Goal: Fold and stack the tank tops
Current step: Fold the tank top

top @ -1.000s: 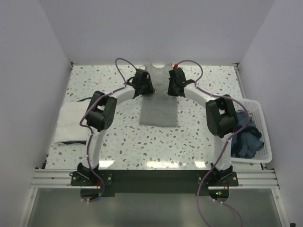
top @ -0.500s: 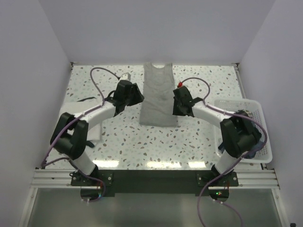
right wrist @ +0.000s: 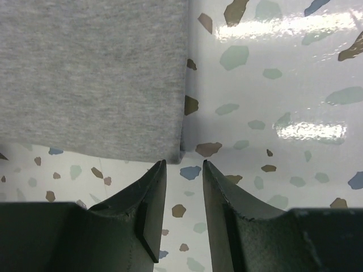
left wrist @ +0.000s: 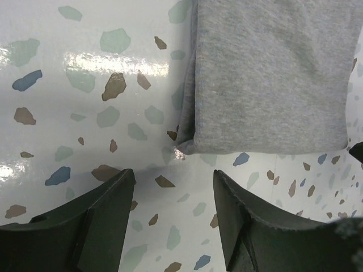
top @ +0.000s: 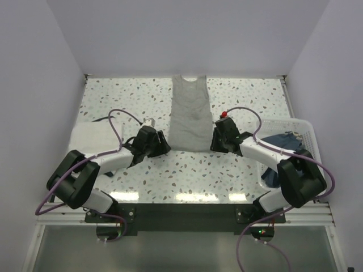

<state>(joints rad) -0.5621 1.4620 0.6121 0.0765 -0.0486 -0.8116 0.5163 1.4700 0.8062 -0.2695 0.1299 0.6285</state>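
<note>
The light grey tank top [top: 189, 113] is lying flat along the middle of the table [top: 193, 170], spread out with its straps at the far edge. The white tank top [top: 91, 139] is lying folded near the left edge. The left pincer [left wrist: 173, 175] is hanging just short of the hem's left corner, jaws wide apart and empty, while the right pincer [right wrist: 183, 164] is hanging at the hem's right corner, jaws narrowly apart with only table showing between them.
</note>
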